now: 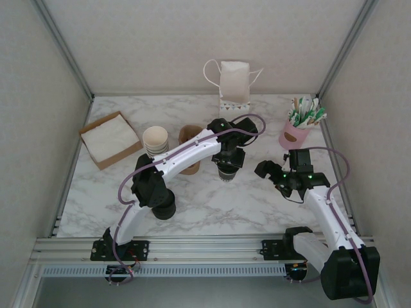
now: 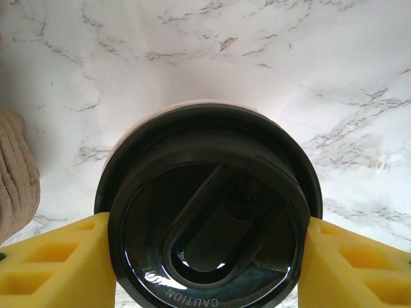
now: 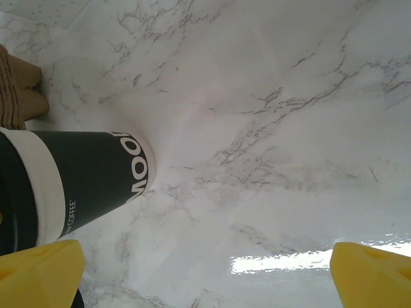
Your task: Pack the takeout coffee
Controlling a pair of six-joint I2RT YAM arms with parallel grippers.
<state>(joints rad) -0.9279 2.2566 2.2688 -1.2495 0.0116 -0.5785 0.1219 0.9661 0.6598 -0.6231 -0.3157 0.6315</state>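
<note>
The takeout coffee is a dark paper cup with white lettering and a round black lid. It stands upright on the marble table at mid-table. My left gripper comes down on it from above, with one yellow finger pressed to each side of the lid, so it is shut on the cup. In the right wrist view the cup is at the left, its base on the marble. My right gripper hangs just right of the cup, open, with nothing between its fingertips.
A white paper bag with handles stands open at the back centre. A pink holder of stirrers is at the back right. A napkin tray, a stack of cream-rimmed cups and brown cup carriers lie to the left.
</note>
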